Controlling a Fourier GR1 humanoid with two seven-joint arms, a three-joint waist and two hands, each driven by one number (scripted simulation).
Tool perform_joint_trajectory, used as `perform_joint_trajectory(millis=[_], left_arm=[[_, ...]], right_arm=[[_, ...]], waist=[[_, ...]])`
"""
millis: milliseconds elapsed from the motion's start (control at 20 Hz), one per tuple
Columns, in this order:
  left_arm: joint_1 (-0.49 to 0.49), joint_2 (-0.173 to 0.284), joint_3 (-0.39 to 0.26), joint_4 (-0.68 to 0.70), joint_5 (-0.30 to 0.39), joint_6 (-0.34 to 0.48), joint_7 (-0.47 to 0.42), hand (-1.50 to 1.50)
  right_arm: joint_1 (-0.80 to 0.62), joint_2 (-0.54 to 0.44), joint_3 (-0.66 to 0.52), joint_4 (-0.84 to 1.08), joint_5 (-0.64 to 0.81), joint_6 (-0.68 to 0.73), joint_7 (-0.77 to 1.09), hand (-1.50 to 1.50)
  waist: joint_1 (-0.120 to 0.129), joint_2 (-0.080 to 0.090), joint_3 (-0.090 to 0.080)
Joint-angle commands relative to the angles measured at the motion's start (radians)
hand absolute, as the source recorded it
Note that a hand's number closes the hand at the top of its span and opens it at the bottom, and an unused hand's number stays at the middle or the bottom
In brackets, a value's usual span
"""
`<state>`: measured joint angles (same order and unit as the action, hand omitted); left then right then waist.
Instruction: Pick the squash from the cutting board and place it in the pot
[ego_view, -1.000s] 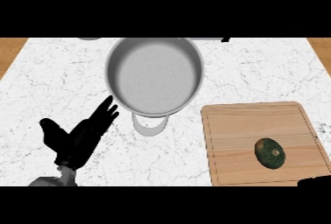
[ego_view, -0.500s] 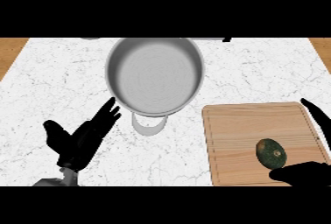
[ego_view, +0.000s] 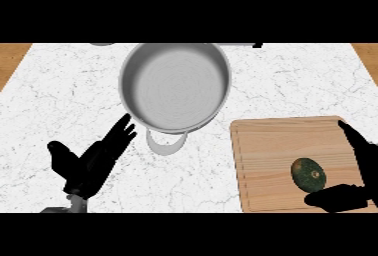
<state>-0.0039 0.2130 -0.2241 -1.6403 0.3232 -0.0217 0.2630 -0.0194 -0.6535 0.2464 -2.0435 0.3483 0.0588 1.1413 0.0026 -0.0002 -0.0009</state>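
Observation:
A small dark green squash (ego_view: 308, 174) lies on the wooden cutting board (ego_view: 273, 150) at the lower right. My right hand (ego_view: 362, 170) is open just right of it: straight fingers run along the board's right edge and the thumb (ego_view: 336, 199) reaches in below the squash, not touching it that I can see. The grey metal pot (ego_view: 176, 86) stands empty at the upper middle of the white marble counter. At the lower left my left hand (ego_view: 88, 162) rests open, fingers pointing up toward the pot.
The pot's short handle (ego_view: 166, 141) sticks out toward me, between my left hand and the board's left edge. Brown wood (ego_view: 11, 57) shows past the counter's upper left and upper right corners.
My right hand has come up from the lower right corner and now flanks the squash from the right and below. Squash and left hand have not moved; the pot has shifted slightly left.

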Motion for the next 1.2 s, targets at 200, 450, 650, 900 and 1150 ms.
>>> perform_joint_trajectory(millis=[200,450,650,900,1150], left_arm=[[0.002,-0.037,-0.014,0.055,-0.042,-0.026,-0.057,0.00],[0.056,-0.031,-0.014,-0.056,-0.039,-0.017,-0.012,0.00],[0.018,-0.036,0.027,0.045,-0.039,-0.045,-0.039,0.00],[0.038,-0.062,0.010,-0.015,-0.068,-0.023,-0.007,0.00],[0.000,-0.068,0.037,-0.008,-0.073,-0.026,0.026,0.00]], right_arm=[[0.010,0.102,0.067,0.068,0.128,0.013,0.109,-1.50],[0.057,0.084,-0.017,0.112,0.088,0.064,0.013,-1.50],[0.022,0.153,0.022,0.077,0.145,0.099,0.108,-1.50],[0.007,0.232,0.034,0.166,0.229,0.069,0.048,-1.50],[0.108,0.199,-0.054,0.172,0.203,0.101,-0.063,-1.50]], waist=[[-0.002,0.000,0.000],[0.000,-0.001,0.001],[-0.002,0.001,0.000],[0.001,0.000,0.001],[-0.006,-0.001,0.001]])
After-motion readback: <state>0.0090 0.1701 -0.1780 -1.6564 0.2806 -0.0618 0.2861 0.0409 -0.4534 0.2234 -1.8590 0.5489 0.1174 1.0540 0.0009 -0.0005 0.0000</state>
